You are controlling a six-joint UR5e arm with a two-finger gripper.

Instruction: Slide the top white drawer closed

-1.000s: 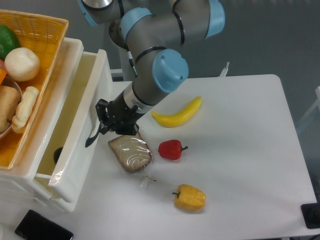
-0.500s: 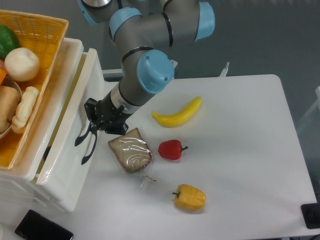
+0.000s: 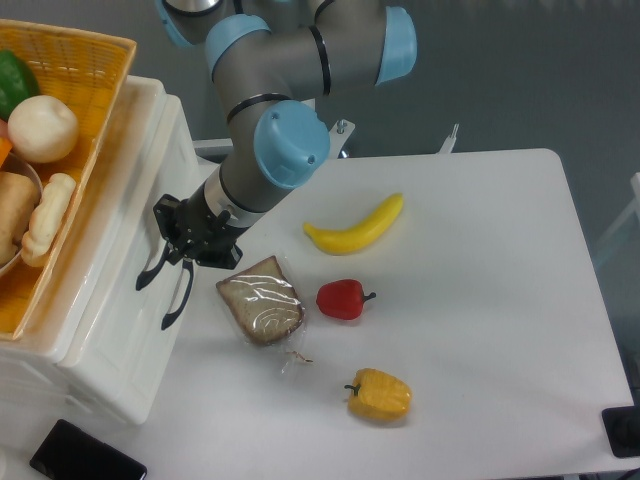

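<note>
The top white drawer (image 3: 150,210) sits nearly flush with its white cabinet, with only a thin gap along its top edge. A curved black finger of my gripper shows on the front panel. My gripper (image 3: 180,243) presses against that front panel with its fingers. Its black fingers are spread apart with nothing held between them.
A yellow wicker basket (image 3: 105,70) with vegetables rests on top of the cabinet. On the white table lie wrapped bread (image 3: 260,300), a red pepper (image 3: 342,298), a banana (image 3: 358,228) and a yellow pepper (image 3: 380,394). A black phone (image 3: 85,456) is at the lower left.
The drawer has slid left into the cabinet, from wide open to almost shut. My gripper moved left with the front panel, pushing it.
</note>
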